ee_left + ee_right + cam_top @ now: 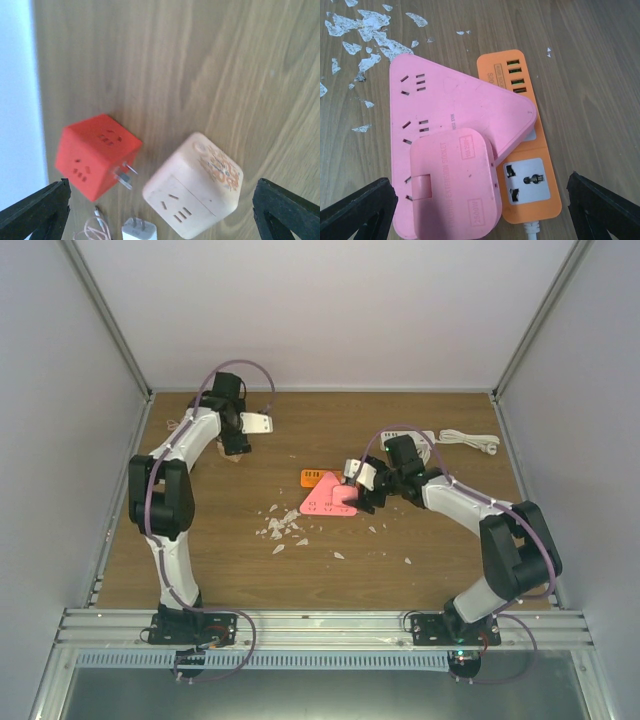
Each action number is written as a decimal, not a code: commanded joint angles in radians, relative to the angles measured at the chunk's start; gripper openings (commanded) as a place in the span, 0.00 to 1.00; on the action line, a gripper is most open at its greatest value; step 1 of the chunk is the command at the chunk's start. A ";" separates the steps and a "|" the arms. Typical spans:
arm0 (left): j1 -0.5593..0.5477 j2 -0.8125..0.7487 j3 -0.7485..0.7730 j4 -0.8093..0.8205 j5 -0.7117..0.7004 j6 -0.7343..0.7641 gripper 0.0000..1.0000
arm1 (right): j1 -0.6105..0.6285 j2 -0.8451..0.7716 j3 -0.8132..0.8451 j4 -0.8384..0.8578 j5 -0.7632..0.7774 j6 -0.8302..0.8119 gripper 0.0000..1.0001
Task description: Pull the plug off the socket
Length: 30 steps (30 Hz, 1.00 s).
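Observation:
A pink triangular socket [455,95] lies on the table, its corner resting over an orange power strip [527,165]. A pink square plug block [452,185] sits on the triangle's near part. My right gripper [479,200] is open, its fingers wide on either side of the plug block and strip, touching neither. In the top view the right gripper [362,495] hovers over the pink socket [325,498]. My left gripper [237,435] is at the far left, open and empty above a red cube socket [95,155] and a beige cube socket [195,185].
A white charger [139,231] and a thin pink cable [92,227] lie near the cubes. White flakes [285,525] are scattered mid-table. A white power strip with its cord [455,438] lies at the back right. Grey walls enclose the table.

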State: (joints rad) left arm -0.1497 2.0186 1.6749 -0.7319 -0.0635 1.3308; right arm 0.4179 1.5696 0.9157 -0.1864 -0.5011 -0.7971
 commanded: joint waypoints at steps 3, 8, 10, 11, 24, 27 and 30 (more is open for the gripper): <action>0.012 -0.135 0.062 0.010 0.298 -0.273 0.99 | -0.044 -0.016 0.015 -0.064 -0.082 -0.004 0.93; 0.013 -0.217 0.002 0.074 0.442 -0.501 0.99 | -0.101 0.021 0.069 -0.160 -0.177 0.004 0.92; 0.012 -0.235 -0.013 0.059 0.521 -0.547 0.99 | -0.127 0.043 0.093 -0.197 -0.221 0.008 0.91; 0.012 -0.253 -0.027 0.048 0.567 -0.550 0.99 | -0.139 0.057 0.104 -0.215 -0.250 0.010 0.90; -0.185 -0.388 -0.433 0.182 0.787 -0.789 0.99 | -0.175 0.199 0.209 -0.332 -0.386 0.042 0.86; -0.221 -0.372 -0.491 0.246 0.821 -0.869 0.99 | -0.174 0.236 0.229 -0.342 -0.393 0.053 0.83; -0.241 -0.325 -0.507 0.289 0.832 -0.941 0.95 | -0.175 0.280 0.260 -0.362 -0.402 0.060 0.82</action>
State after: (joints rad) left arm -0.3756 1.6489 1.1866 -0.5640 0.7044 0.5243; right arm 0.2520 1.7977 1.1282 -0.5037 -0.8577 -0.7601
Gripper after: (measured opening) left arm 0.973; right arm 0.826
